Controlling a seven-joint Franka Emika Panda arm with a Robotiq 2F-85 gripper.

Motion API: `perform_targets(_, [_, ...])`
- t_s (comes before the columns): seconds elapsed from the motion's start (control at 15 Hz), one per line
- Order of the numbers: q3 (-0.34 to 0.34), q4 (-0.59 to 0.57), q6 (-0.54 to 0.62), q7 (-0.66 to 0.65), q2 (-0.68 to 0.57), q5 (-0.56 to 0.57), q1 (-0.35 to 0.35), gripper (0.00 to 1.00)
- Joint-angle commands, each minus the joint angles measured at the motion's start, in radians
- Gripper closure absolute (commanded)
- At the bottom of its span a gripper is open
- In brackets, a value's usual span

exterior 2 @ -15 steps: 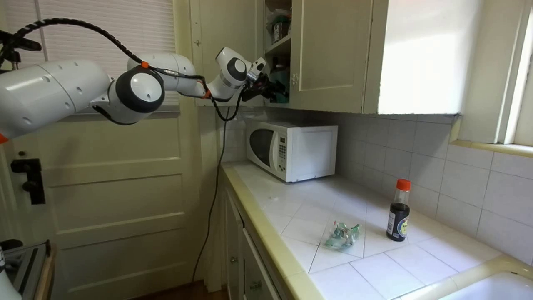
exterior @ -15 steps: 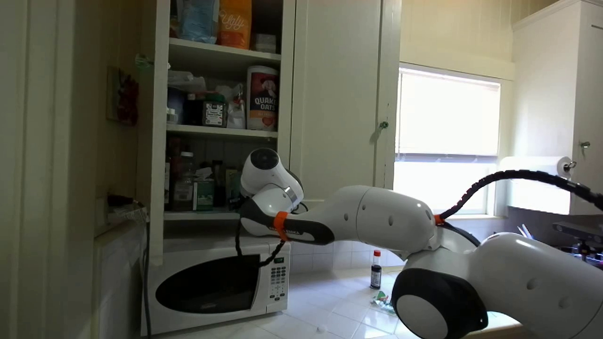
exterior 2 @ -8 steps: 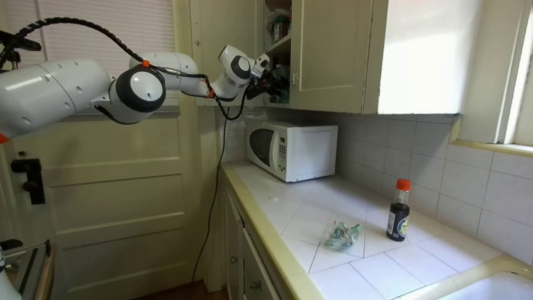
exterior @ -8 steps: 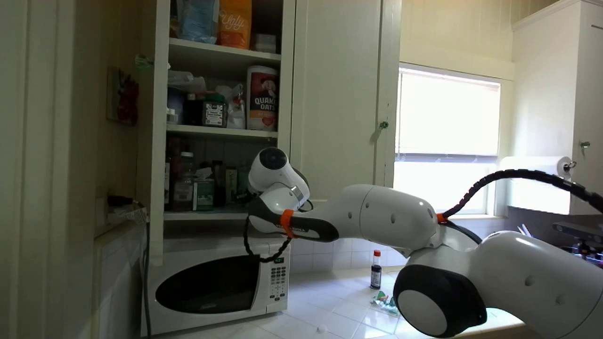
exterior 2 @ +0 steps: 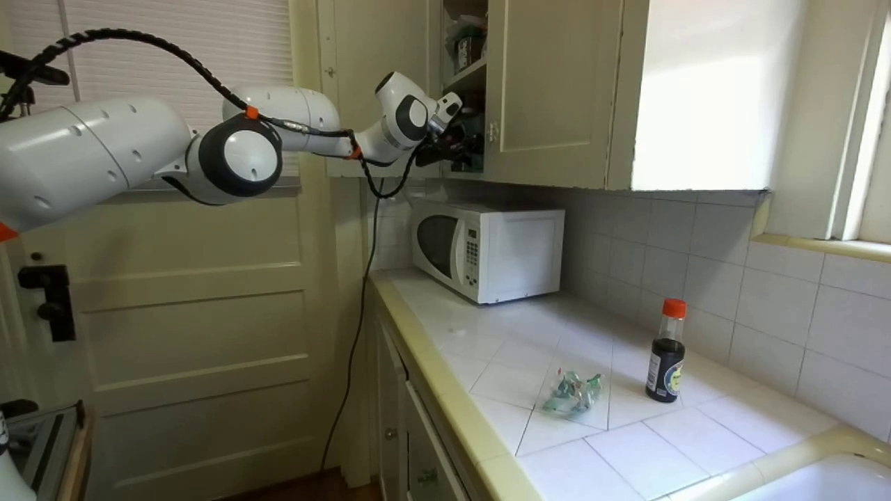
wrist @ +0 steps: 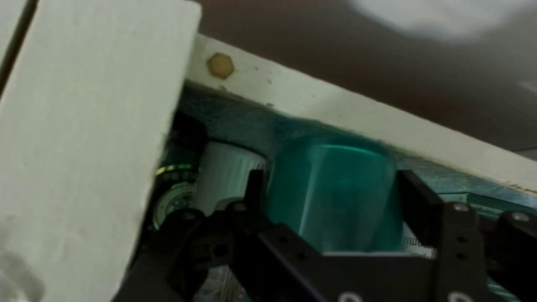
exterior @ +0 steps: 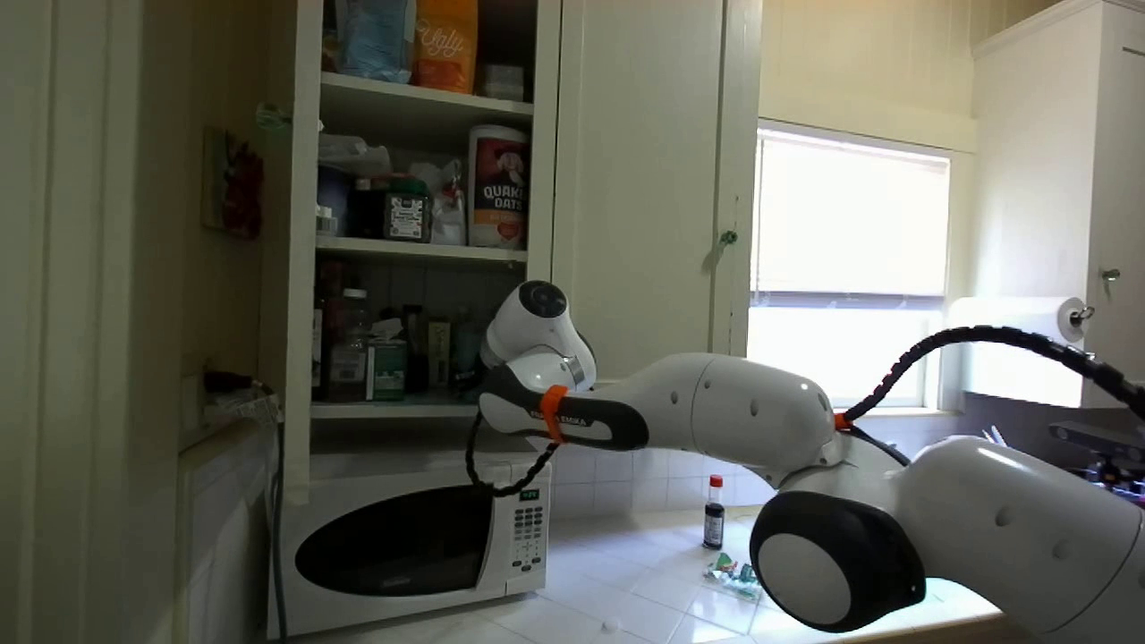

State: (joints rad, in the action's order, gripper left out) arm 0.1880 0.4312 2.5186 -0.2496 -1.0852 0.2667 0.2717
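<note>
One teal cup (wrist: 333,195), just inside the front edge of the bottom shelf (wrist: 335,105), near the post (wrist: 84,126). End effector (wrist: 330,183) clamped on its sides; can't tell whether the cup is off the shelf. Step in hand looks like gripping, probably secure. Next move calls for opening the fingers to let go of the cup, plus clearance from the post, the shelf edge and the white cap (wrist: 228,172) right alongside.
</note>
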Motion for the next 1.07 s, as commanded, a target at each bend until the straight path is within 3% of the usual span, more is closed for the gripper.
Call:
perform_targets(0.0, [-0.04, 0.0, 0.007, 0.082, -0.002, -0.036, -0.014, 0.47])
perform_targets(0.13, [-0.043, 0.001, 0.001, 0.084, -0.002, -0.039, -0.015, 0.47])
perform_targets(0.2, [-0.049, 0.004, -0.004, 0.097, 0.001, -0.043, -0.017, 0.09])
perform_targets(0.33, [-0.051, 0.005, -0.009, 0.098, 0.0, -0.044, -0.016, 0.0])
perform_targets(1.0, [-0.004, 0.002, -0.147, 0.05, 0.007, -0.009, 0.025, 0.0])
